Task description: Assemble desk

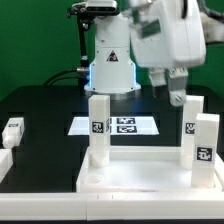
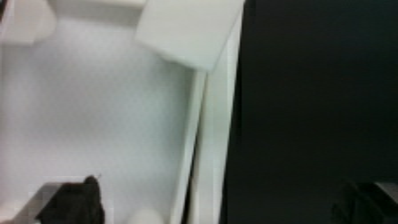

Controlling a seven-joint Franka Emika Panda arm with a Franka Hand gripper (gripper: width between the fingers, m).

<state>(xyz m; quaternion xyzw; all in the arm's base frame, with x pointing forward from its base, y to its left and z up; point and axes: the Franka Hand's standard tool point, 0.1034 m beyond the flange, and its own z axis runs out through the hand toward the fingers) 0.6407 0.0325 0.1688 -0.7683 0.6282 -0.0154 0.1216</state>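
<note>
Nearest the exterior camera, the desk top (image 1: 140, 178) is seen lying upside down on the black worktop (image 1: 40, 105), its rimmed underside facing up. Three white legs are seen standing upright on it: one at the near corner on the exterior view's right (image 1: 205, 148), one just behind it (image 1: 190, 120), and one on the exterior view's left (image 1: 98, 130); each carries a small black-and-white tag. A further loose leg block (image 1: 12, 131) is seen lying on the worktop at the exterior view's left edge, well apart from the desk top.

Behind the desk top, the marker board (image 1: 115, 126) is seen flat on the worktop, in front of the arm's base (image 1: 110, 65).

Above the far right leg, the end effector (image 1: 177, 90) is seen hanging just over its top; whether contact is made cannot be told, but its fingers are spread open. In the wrist view, only blurred white surfaces of the desk (image 2: 89, 130) beside dark worktop are shown, with a dark fingertip (image 2: 71, 203) at the frame's edge.
</note>
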